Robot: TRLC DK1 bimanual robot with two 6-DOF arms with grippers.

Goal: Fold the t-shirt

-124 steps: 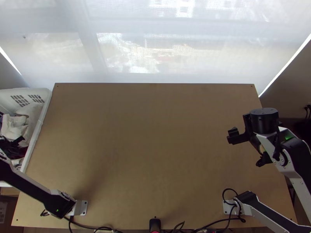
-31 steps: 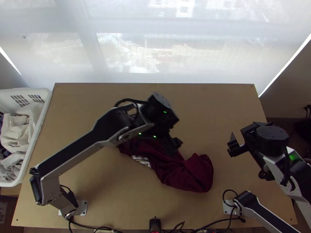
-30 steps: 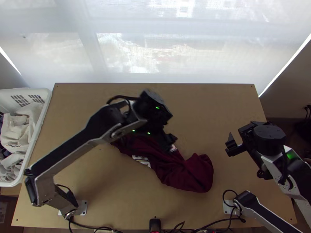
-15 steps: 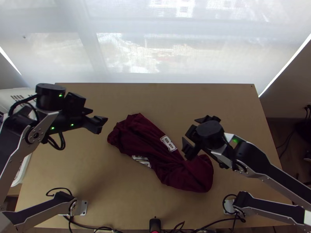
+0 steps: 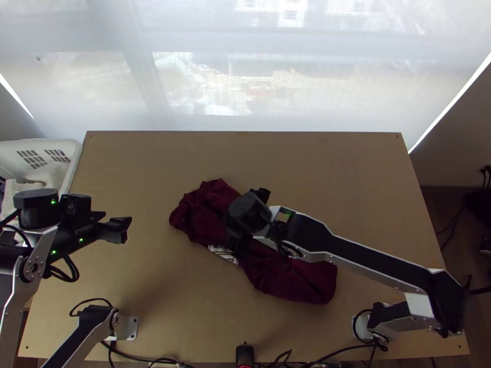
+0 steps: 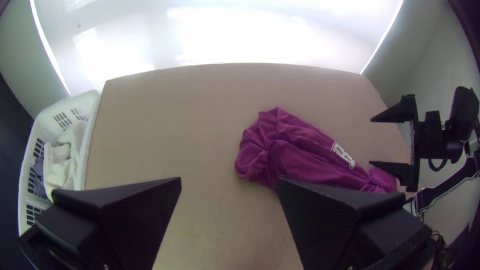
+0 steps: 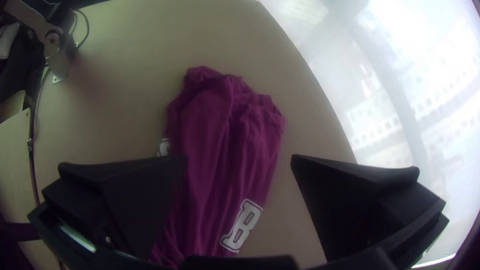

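One maroon t-shirt [image 5: 301, 279], showing two white markings [image 7: 242, 226], lies bunched lengthwise across the middle of the one counter [image 5: 184, 306]. Of two pincers, both spread and gripping nothing, the right pincer [image 5: 242, 218] is above the shirt and the left pincer [image 5: 116, 218] is apart from it, near one white basket [image 5: 75, 161] containing cloth [image 6: 61, 162].

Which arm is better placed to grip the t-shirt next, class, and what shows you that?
Probably the right: the right gripper hangs open over the bunched t-shirt, while the left gripper, also open, is off to the cloth's side, nearer the basket.
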